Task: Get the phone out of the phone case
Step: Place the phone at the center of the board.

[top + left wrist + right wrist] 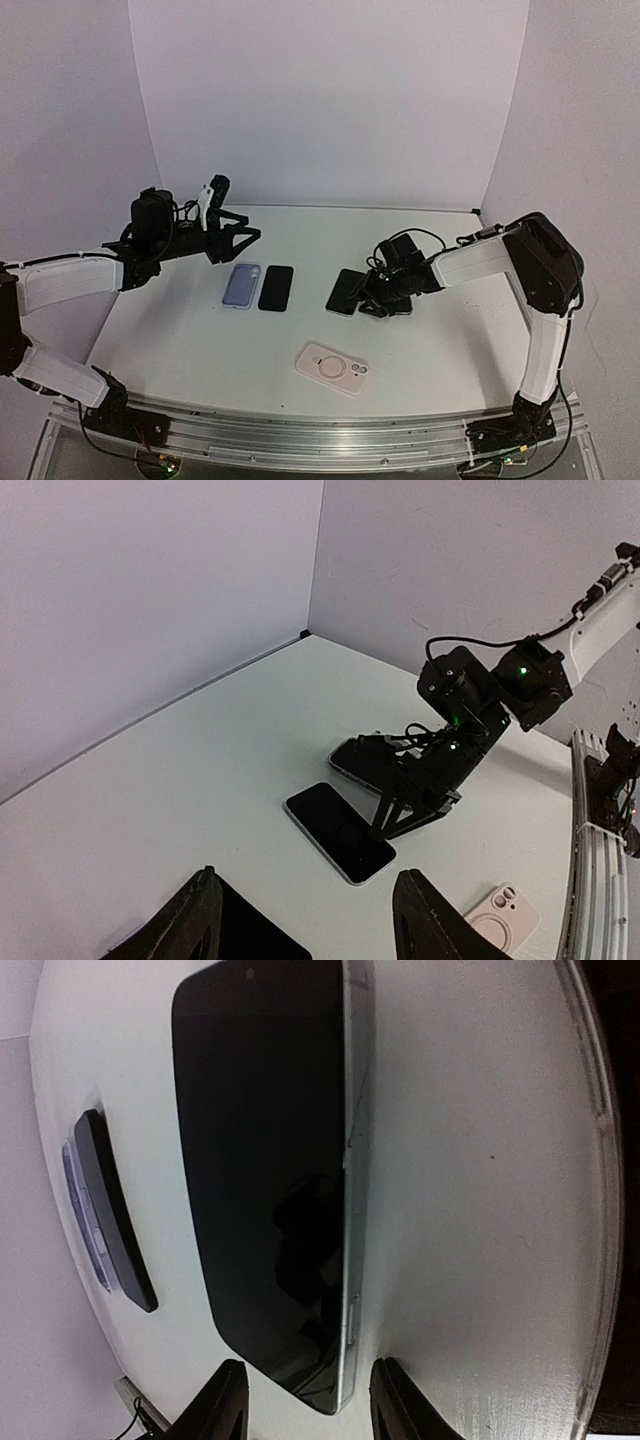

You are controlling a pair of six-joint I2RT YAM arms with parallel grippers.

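Note:
A black phone in a clear, silver-edged case [346, 291] lies screen up right of the table's middle. It fills the right wrist view [265, 1160] and shows in the left wrist view [358, 764]. My right gripper [385, 304] is open and low at its right end, a finger on either side of that end [305, 1405]; it also shows in the left wrist view [415, 815]. A bare black phone [276, 288] [340, 832] [118, 1215] lies beside a lilac case [241, 286] [78, 1195]. My left gripper [238, 243] [310, 930] is open and empty, raised behind them.
A pink case [332, 367] with a ring on its back lies near the front middle, and shows in the left wrist view [500, 917]. White walls close off the back and sides. The metal base rail [330, 430] runs along the near edge.

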